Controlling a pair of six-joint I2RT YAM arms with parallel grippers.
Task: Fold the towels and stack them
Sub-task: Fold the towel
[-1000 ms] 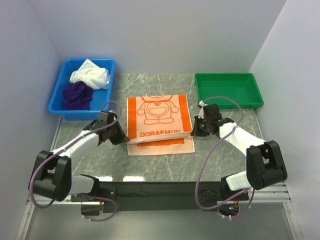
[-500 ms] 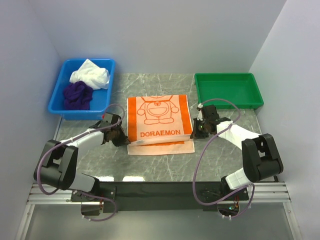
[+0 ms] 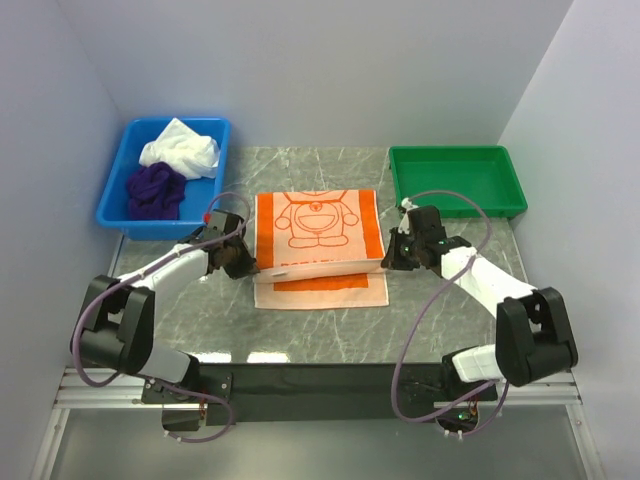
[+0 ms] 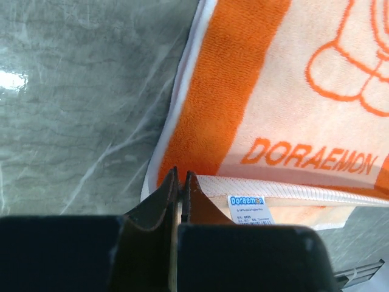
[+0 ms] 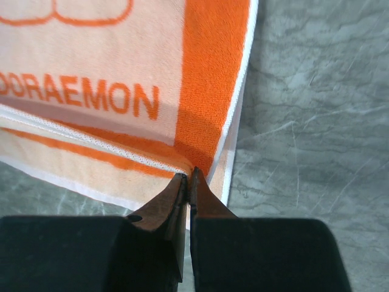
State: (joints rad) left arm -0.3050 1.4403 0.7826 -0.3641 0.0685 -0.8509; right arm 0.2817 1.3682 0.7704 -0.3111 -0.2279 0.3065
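Observation:
The orange towel [image 3: 318,240] with the Doraemon print lies at the middle of the table, its near edge raised off the lower layer. My left gripper [image 3: 243,262] is shut on the raised edge's left corner, seen close in the left wrist view [image 4: 181,176] on the towel [image 4: 273,91]. My right gripper [image 3: 390,258] is shut on the right corner, seen close in the right wrist view [image 5: 188,176] on the towel [image 5: 91,73]. The white towel [image 3: 181,150] and the dark purple towel [image 3: 154,190] lie crumpled in the blue bin [image 3: 112,205].
A green tray [image 3: 456,205] stands at the back right, with nothing in it. The blue bin stands at the back left. Grey walls close in the left, right and back. The table is grey marble [image 3: 330,335].
Both grippers have moved a little away from me with the towel's near edge held up. The DORAEMON lettering has tilted mostly out of sight in the top view.

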